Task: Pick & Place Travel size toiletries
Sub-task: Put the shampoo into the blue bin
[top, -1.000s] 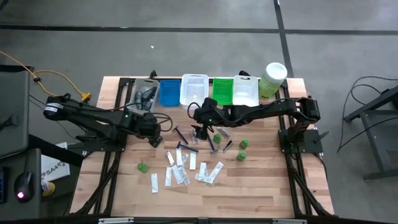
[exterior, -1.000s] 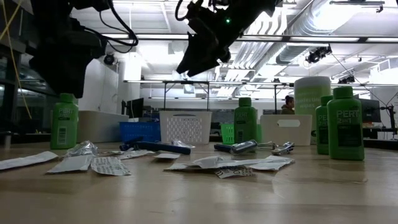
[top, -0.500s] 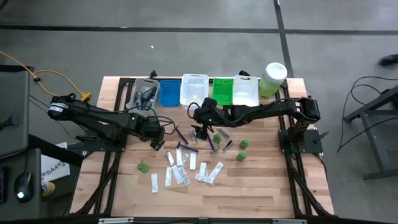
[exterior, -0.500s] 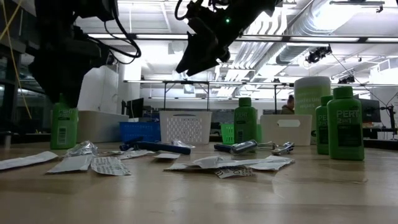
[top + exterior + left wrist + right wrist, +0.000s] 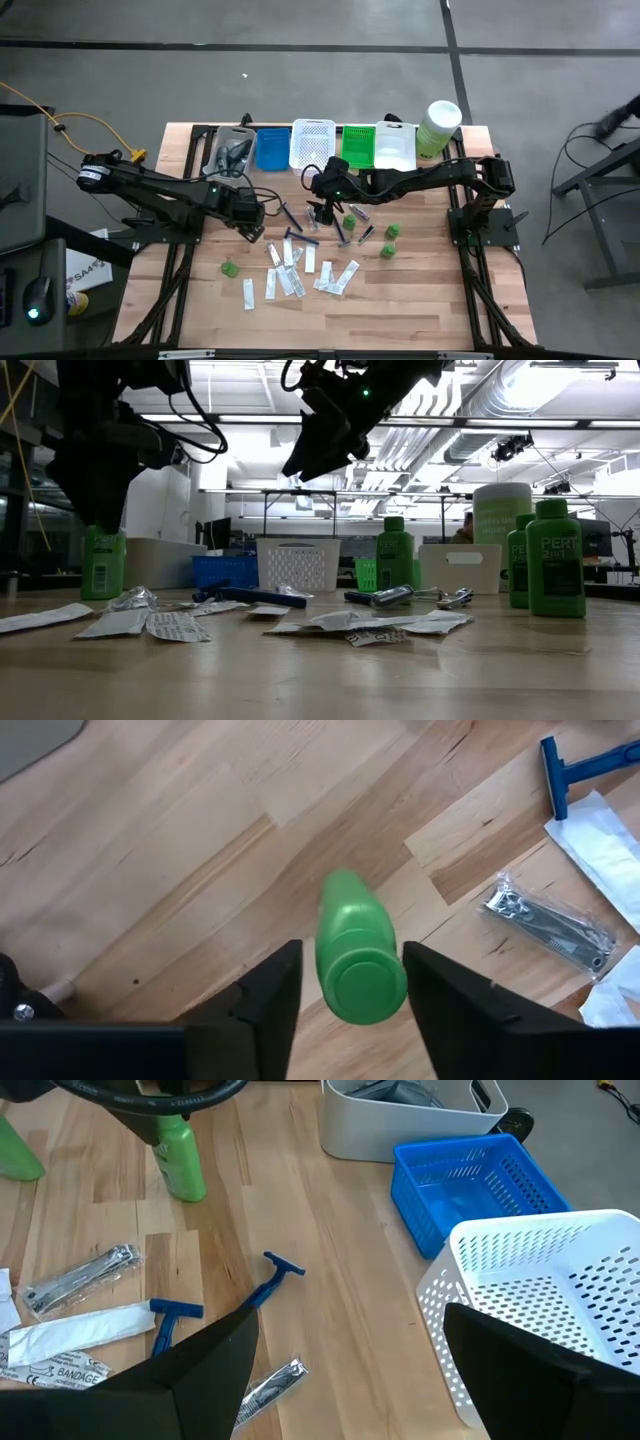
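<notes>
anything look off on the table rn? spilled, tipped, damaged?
Nothing stands out. The sachets and razors lie loose mid-table, unsorted but intact. The green bottles stand upright. The left pincer straddles one upright green bottle; the right pincer hovers open above the razors.

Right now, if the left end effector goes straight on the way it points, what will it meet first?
Most likely the green bottle: it stands upright between the open fingers of the left end effector, directly ahead. Depth is unclear, so contact cannot be confirmed.
</notes>
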Robot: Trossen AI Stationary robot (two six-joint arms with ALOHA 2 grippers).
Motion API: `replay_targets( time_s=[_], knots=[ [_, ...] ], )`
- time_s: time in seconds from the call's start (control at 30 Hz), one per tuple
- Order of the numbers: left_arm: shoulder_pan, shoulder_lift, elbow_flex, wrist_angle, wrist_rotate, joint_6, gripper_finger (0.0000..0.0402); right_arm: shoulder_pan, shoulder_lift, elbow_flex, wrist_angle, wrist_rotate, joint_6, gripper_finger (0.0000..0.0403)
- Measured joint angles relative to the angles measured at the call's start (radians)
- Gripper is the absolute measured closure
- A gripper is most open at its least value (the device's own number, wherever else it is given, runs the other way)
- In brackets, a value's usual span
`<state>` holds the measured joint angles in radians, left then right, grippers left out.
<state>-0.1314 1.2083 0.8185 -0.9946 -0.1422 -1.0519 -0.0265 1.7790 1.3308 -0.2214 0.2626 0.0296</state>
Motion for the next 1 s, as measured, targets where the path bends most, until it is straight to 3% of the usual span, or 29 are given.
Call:
replay_targets(
  time_s=[0.27, 0.43, 0.7, 0.83, 1.0],
  knots=[
    [0.0, 0.0, 0.0, -0.002, 0.007, 0.027, 0.0302, 0.0, 0.0, 0.0, 0.0, 0.0, 0.0, 0.0089],
    [0.0, -0.001, 0.0, -0.001, -0.008, 0.055, 0.0309, 0.0, 0.0, 0.0, 0.0, 0.001, 0.0, 0.0089],
    [0.004, -0.005, 0.113, -0.105, -0.197, 0.118, 0.0309, 0.029, -0.042, 0.0, -0.057, 0.112, 0.0, 0.0089],
    [0.079, -0.007, 0.216, -0.125, -0.261, 0.239, 0.0309, 0.054, -0.088, -0.026, -0.059, 0.107, 0.03, 0.0089],
    [0.276, -0.007, 0.298, -0.088, -0.254, 0.468, 0.0309, 0.079, -0.132, -0.071, -0.057, 0.128, 0.083, 0.0089]
  ],
)
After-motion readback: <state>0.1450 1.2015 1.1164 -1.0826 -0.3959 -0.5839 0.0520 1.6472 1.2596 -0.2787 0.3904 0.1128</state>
